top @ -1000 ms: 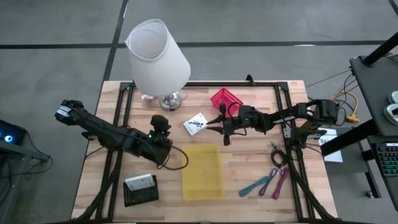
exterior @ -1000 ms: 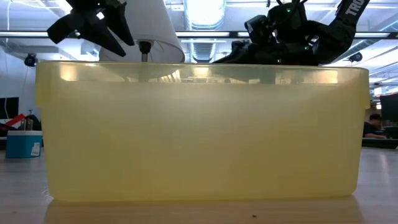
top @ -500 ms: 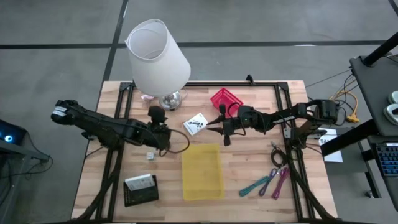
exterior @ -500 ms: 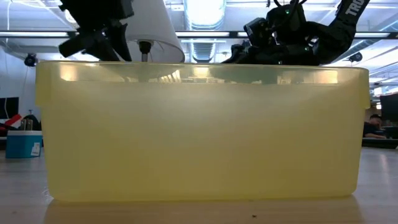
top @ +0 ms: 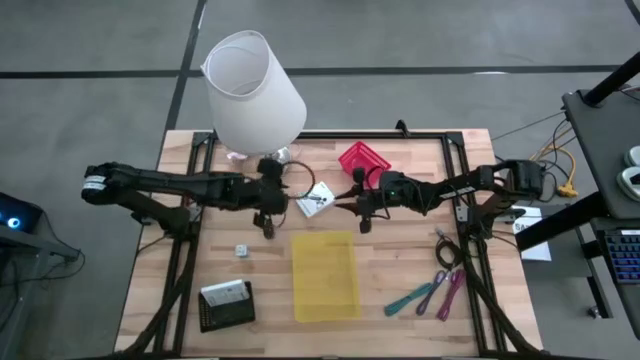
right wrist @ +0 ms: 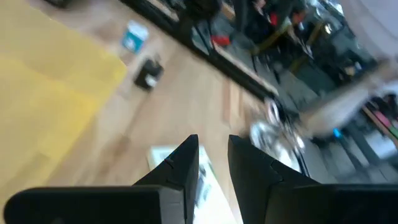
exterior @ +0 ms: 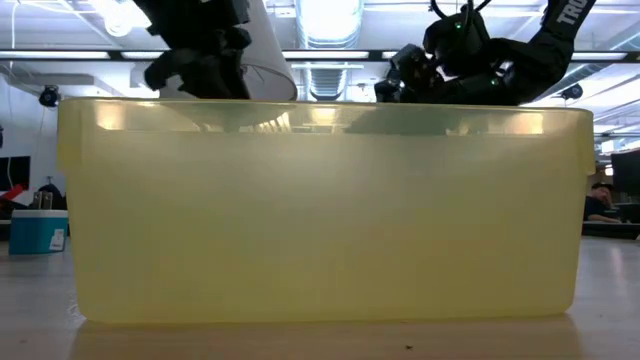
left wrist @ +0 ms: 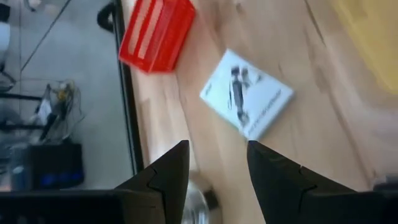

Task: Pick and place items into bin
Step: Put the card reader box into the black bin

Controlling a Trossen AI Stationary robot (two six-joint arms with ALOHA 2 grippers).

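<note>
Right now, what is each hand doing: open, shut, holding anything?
Left hand: open, empty, near the white card.
Right hand: open with a narrow gap, empty, beside the same card.

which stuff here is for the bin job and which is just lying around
For the job: bin; white card; second card; small cube; teal strip; pink strips; cable.

Just lying about: lamp; red basket.

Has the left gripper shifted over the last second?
Yes. The left gripper swung up the high view, from beside the translucent yellow bin towards the chrome lamp base, near the white square card.
</note>
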